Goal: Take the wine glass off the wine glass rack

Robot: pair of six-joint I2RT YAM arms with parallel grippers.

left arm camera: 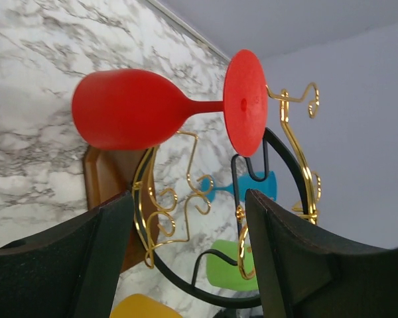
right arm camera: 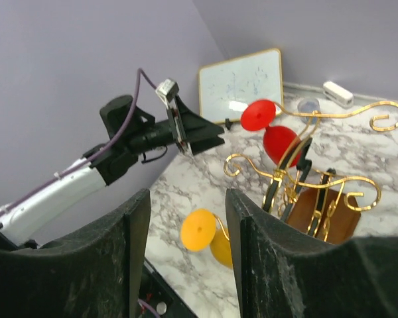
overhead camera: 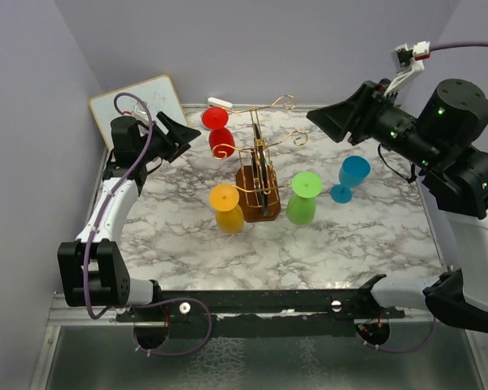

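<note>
Centre of the marble counter (overhead camera: 366,244): wine glass rack (overhead camera: 258,175), gold wire with scrolled arms at several heights, upright on a brown wooden block.

Far-left arm of the rack: red wine glass (overhead camera: 221,140), hung foot uppermost and bowl down, the foot disc against the gold wire.

Near-left low arm: yellow wine glass (overhead camera: 228,213), foot uppermost.

Near-right low arm: green wine glass (overhead camera: 302,203), hung the same way.

Right of the rack, apart from the other glasses: blue wine glass (overhead camera: 354,171), standing upright on its foot.

Left of the red wine glass, near it: left gripper (left arm camera: 186,202), released, fingers spread with nothing between them, facing the bowl without touching it.

Far right, raised above the counter: right gripper (right arm camera: 186,199), released and holding nothing, pointed toward the rack and well apart from it.

Far-left corner: whiteboard (overhead camera: 138,101), leaning on the wall. Small white block (overhead camera: 220,103) lies to its right, at the far edge.
</note>
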